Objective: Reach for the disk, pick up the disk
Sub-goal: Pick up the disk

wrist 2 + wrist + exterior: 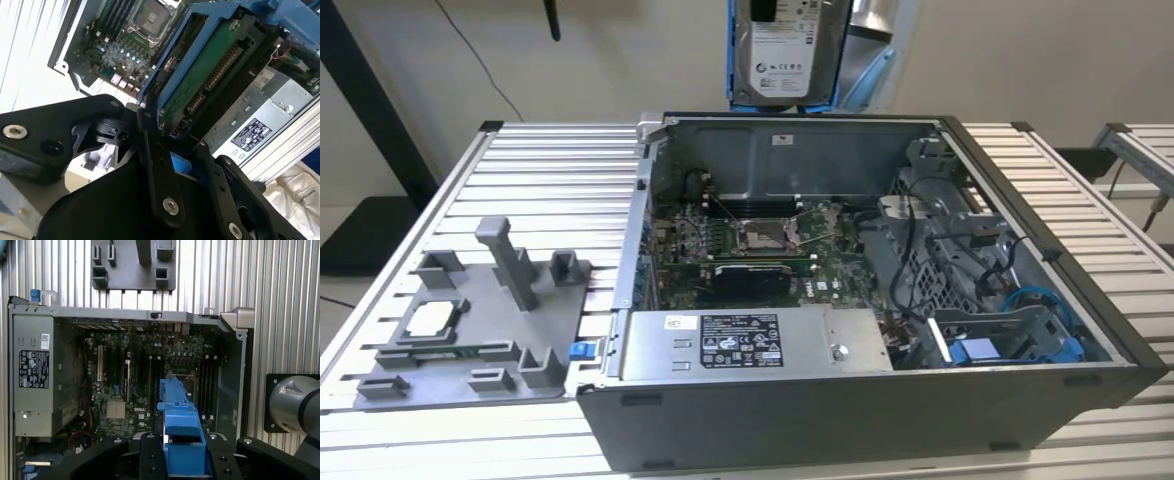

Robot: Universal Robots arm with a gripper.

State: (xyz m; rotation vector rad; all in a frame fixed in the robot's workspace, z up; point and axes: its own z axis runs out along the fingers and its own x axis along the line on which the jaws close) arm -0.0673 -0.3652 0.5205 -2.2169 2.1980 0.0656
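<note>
The disk [782, 48] hangs upright in the air above the back wall of the open computer case, its white label facing the exterior view and blue rails along its sides. In the second wrist view, my gripper [181, 159] is shut on the disk [200, 82], whose green circuit-board underside and blue rail show between the black fingers [151, 150]. In the first wrist view, the disk [179, 420] appears edge-on as a blue rail clamped in the gripper [184, 460], high over the motherboard.
The open computer case [854, 405] lies on a slatted metal table [534, 160], with the motherboard [761, 240], a grey labelled box [747, 345] and a blue drive bay [1001, 345] inside. A grey fixture plate [480, 310] with a small silver chip [434, 315] sits at the exterior view's left.
</note>
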